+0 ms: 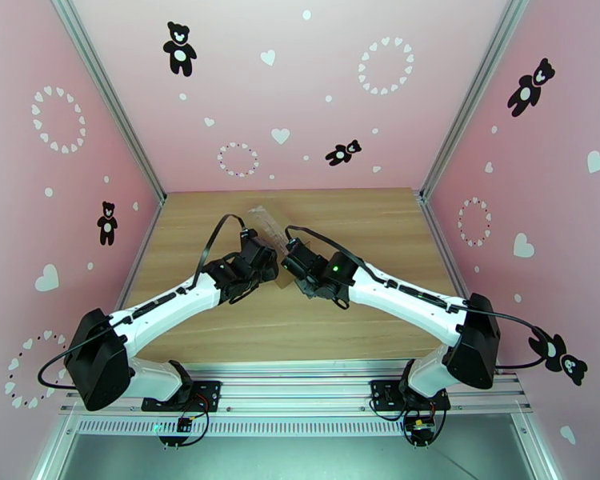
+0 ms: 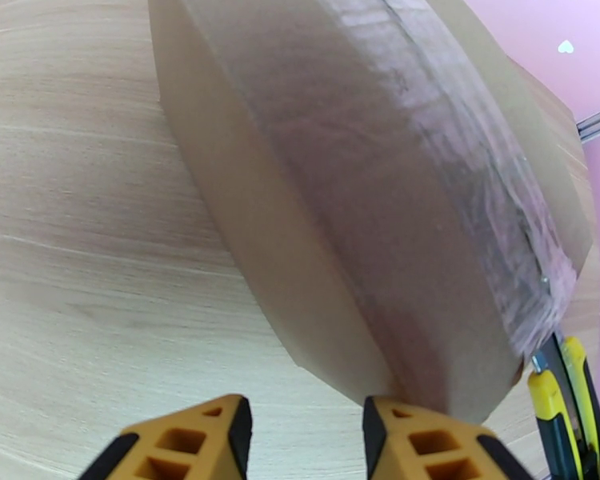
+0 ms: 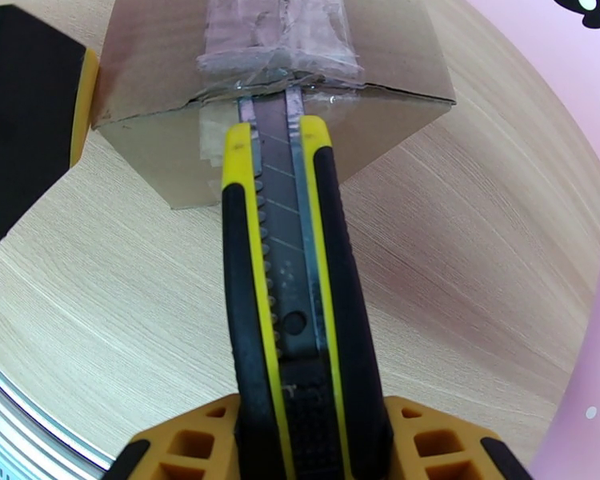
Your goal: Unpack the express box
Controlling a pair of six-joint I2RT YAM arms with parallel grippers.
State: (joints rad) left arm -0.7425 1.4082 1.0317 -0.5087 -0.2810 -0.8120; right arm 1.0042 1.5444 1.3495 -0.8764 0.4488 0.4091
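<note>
We grip the utility knife (image 3: 288,298) in our right gripper (image 3: 312,438), its blade tip (image 3: 294,102) reaching ahead of the fingers (image 3: 180,442) to the near end of the express box (image 3: 152,50), at the clear tape (image 3: 276,30) over its seam. The flaps (image 3: 396,50) lie shut, so we judge that nearly all the cutting and emptying remain. Our left gripper (image 2: 308,438), spread wide and holding nothing, sits just beside the box on the wooden table (image 2: 76,258); only that tape bars the way.

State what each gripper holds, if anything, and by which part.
The right gripper holds the utility knife by the rear of its handle. The left gripper holds nothing, its fingers apart by the express box.
</note>
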